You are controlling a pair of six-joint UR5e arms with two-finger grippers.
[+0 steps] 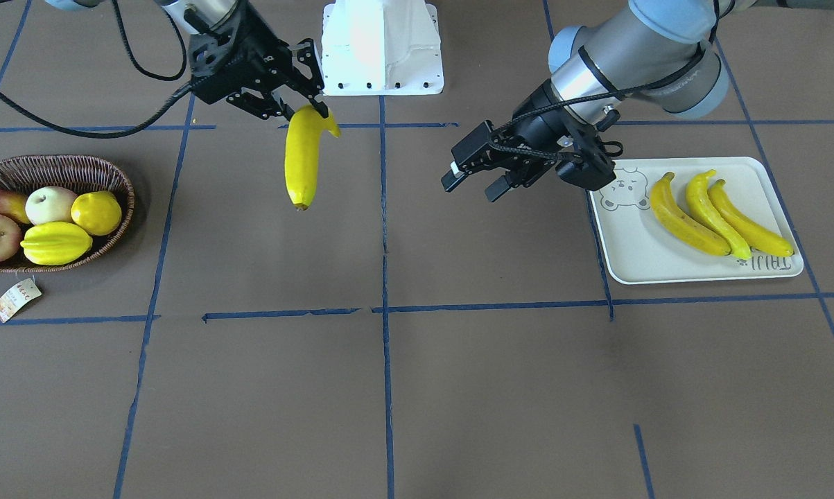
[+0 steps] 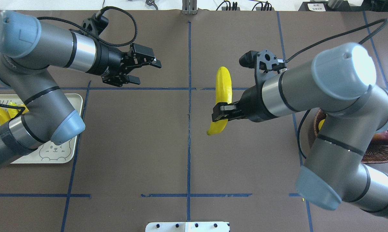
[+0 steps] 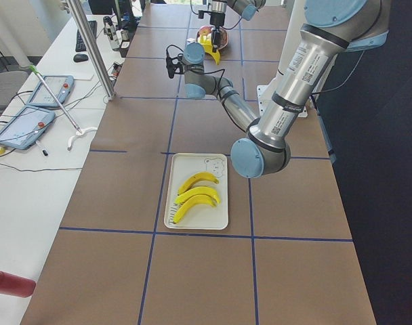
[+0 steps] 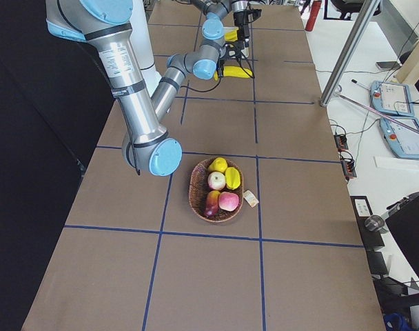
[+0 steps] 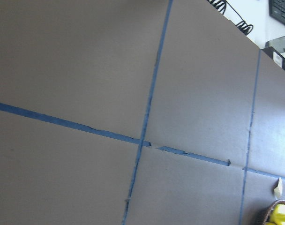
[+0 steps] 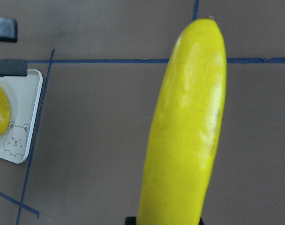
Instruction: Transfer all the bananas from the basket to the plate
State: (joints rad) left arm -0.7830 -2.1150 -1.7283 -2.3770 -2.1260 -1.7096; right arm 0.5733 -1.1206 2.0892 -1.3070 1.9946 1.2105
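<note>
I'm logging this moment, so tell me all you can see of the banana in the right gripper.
The banana is bright yellow, smooth, long and gently curved, with a small dark tip. The right gripper is shut on it near its stem end, holding it above the table between basket and plate, touching nothing else.

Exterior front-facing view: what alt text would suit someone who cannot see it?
The robot's right gripper holds a banana above the brown table, between a basket of other fruit and a plate bearing three bananas. The left gripper hangs open near the plate.
</note>
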